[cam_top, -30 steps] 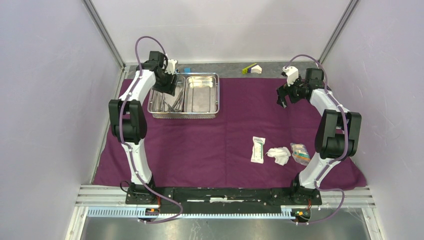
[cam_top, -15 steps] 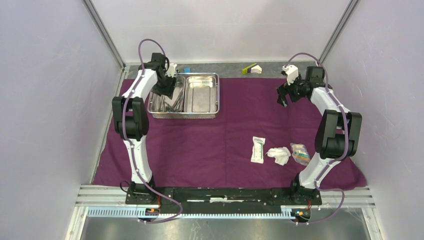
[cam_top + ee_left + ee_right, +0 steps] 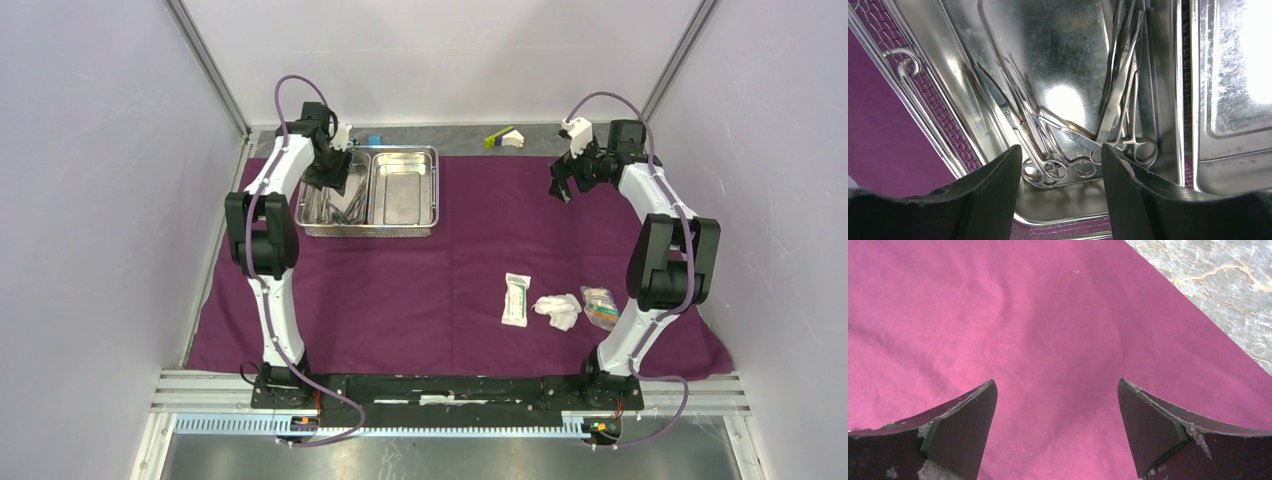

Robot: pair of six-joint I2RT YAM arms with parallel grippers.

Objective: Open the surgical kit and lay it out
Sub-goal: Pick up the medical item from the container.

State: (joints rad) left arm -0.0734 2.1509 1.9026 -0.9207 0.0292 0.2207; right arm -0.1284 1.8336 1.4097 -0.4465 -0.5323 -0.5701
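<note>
I'm working the tray (image 3: 368,233), which is sitting at the far left corner of the purple cloth (image 3: 450,260); the cloth is lying spread flat across most of the table (image 3: 1218,280). I'm hanging the left gripper (image 3: 1062,155) low over the tray's left compartment with its 2 fingers released and spread, nothing between them, because that is where the instruments are lying heaped. The ring-handled forceps (image 3: 1135,141) are lying with their loops toward the compartment wall nearest the fingers. The slim tweezers (image 3: 1118,92) are lying lengthwise beside and partly over them, so the whole lot is overlapping and touching. I'm judging that the next pick needs 1 handle singled out, and the tangle is making it likely that a neighbour gets dragged along. The right compartment is showing only bare steel. I'm parking the right gripper (image 3: 1057,390) above bare cloth near the far right corner, also released and empty, presumably to keep it out of the way. The white packet (image 3: 516,299), the gauze (image 3: 557,311) and the clear packet (image 3: 600,306) are lying side by side toward the near right corner, well apart from the tray. I'm reading those 3 as laid out and the metal tools as the part not yet done.
</note>
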